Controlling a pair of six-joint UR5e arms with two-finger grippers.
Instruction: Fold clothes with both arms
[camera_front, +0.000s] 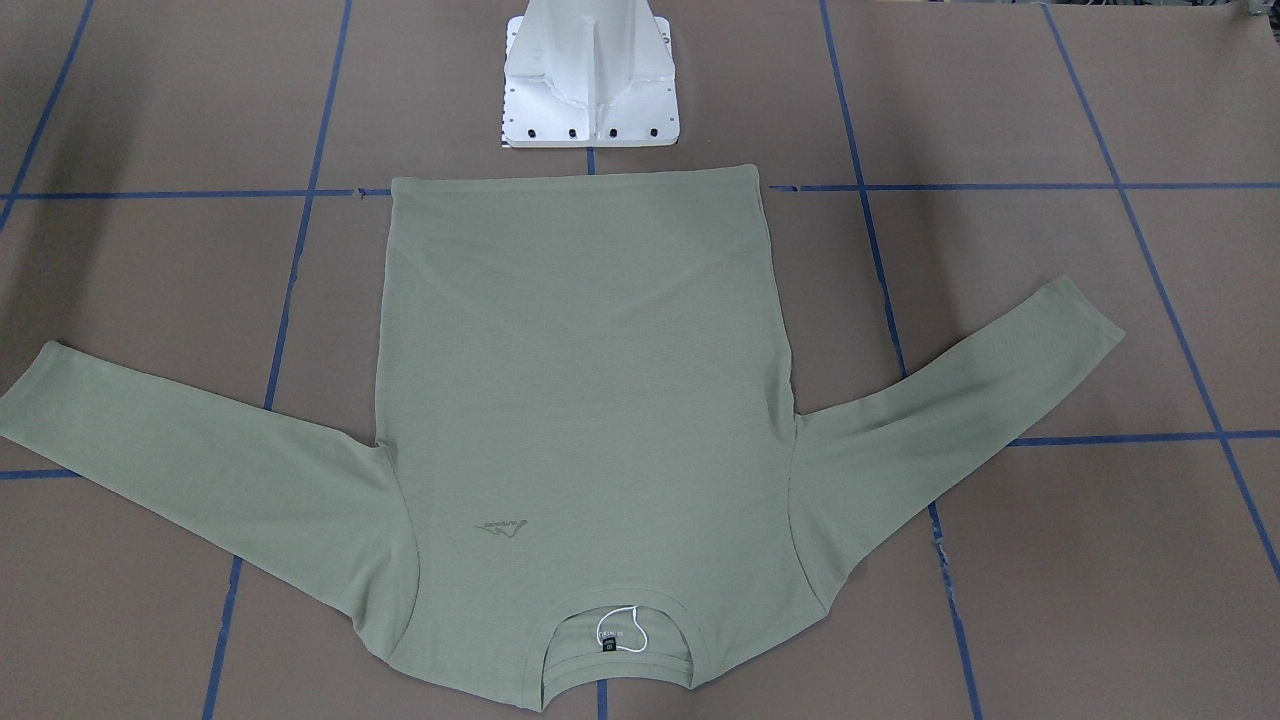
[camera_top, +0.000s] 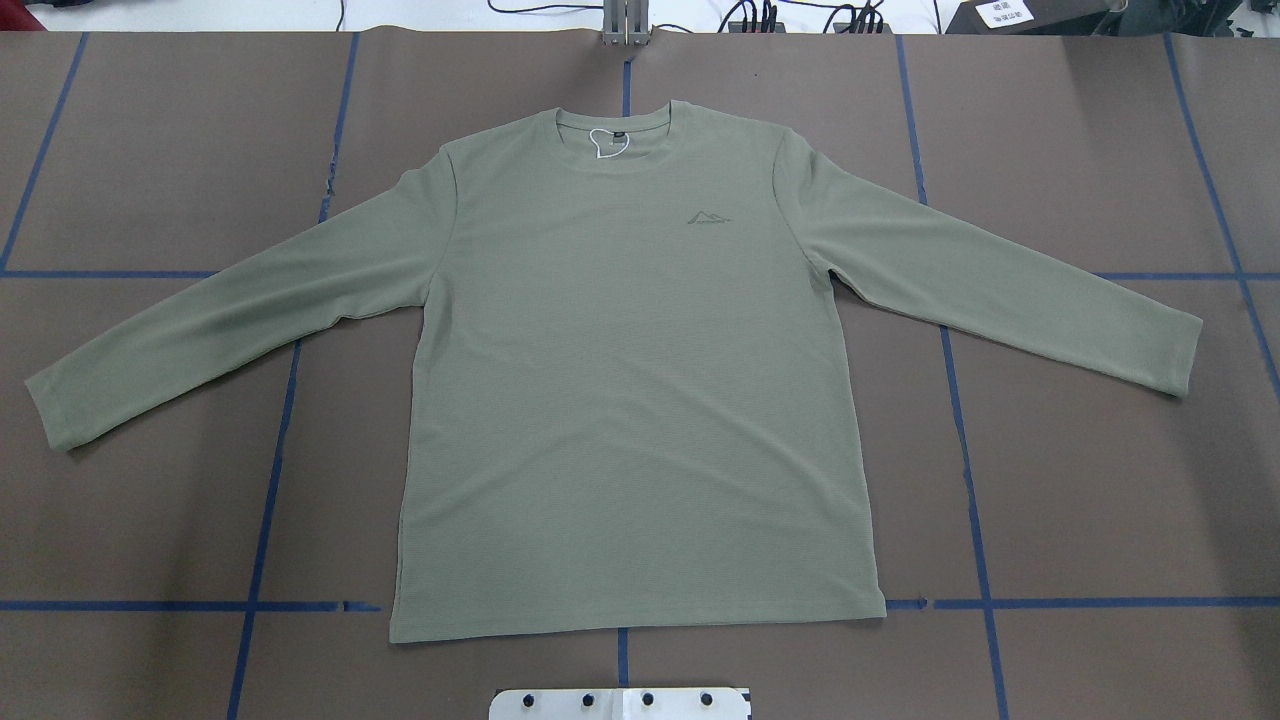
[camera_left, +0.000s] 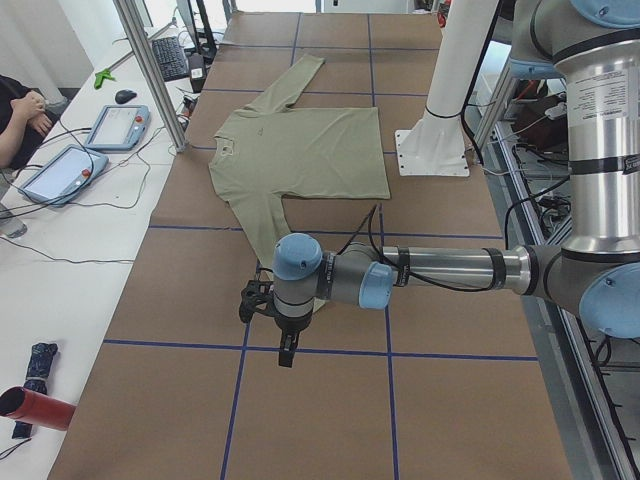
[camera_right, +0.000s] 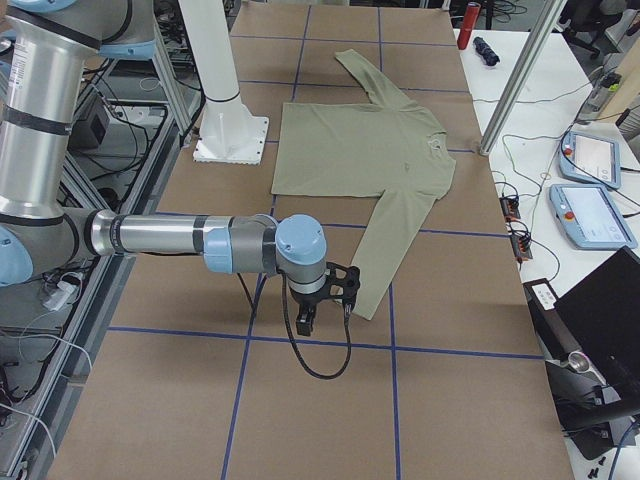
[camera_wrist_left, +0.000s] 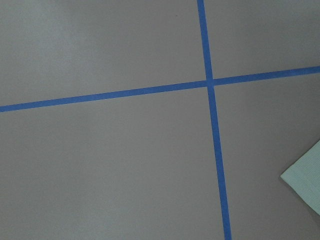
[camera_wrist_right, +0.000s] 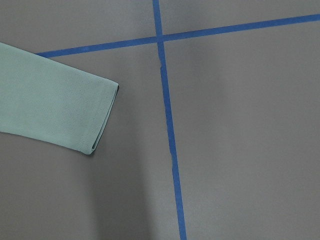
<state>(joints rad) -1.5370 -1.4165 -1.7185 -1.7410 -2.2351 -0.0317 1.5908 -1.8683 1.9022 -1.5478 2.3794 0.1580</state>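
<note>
The shirt (camera_top: 630, 380) lies flat and face up in the middle of the table (camera_top: 150, 150), with its hem (camera_top: 640, 622) on the near side by the white pedestal (camera_front: 590, 90), its collar (camera_top: 620, 125) on the far side, and one sleeve spread out to each side. Nothing is folded yet, so you are at the very start. Expect a light, soft, limp knit that sags and stretches when lifted. It is best pinched through both layers at a cuff, or at a shoulder and the hem corner on the same side. The left arm (camera_left: 450, 268) hangs well above the table just beyond the left cuff (camera_top: 50, 415), and the right arm (camera_right: 160, 238) just beyond the right cuff (camera_wrist_right: 97, 115). Neither appears to touch the cloth, and you cannot tell whether either pair of jaws is spread or pressed together.
</note>
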